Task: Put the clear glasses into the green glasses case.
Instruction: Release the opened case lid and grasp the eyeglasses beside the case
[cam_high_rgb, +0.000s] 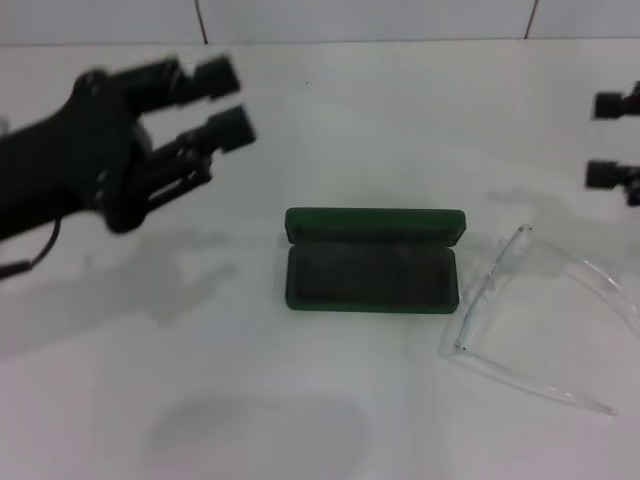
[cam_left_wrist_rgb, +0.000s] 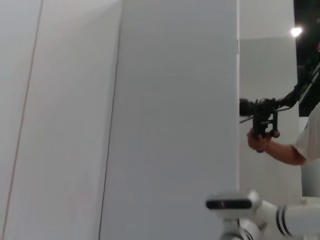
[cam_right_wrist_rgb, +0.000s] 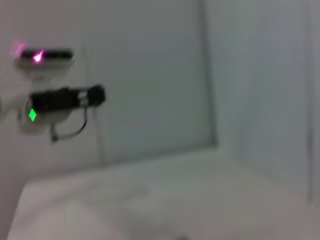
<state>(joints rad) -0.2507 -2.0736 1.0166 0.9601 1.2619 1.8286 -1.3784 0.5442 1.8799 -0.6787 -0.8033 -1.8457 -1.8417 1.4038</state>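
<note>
The green glasses case (cam_high_rgb: 372, 258) lies open in the middle of the white table, lid raised toward the back, dark lining empty. To its right lie the clear glasses (cam_high_rgb: 545, 320), unfolded, the lens front close to the case's right end. My left gripper (cam_high_rgb: 220, 100) hovers above the table at the far left, open, with nothing between its black fingers. At the right edge of the head view my right gripper (cam_high_rgb: 612, 140) shows only two black fingertips, spread apart and empty, beyond the glasses. Neither wrist view shows the case or the glasses.
The white table (cam_high_rgb: 250, 400) stretches in front of the case and to its left. A tiled white wall (cam_high_rgb: 360, 20) runs behind it. In the left wrist view a person's hand holds a black device (cam_left_wrist_rgb: 262, 120) beside a wall panel.
</note>
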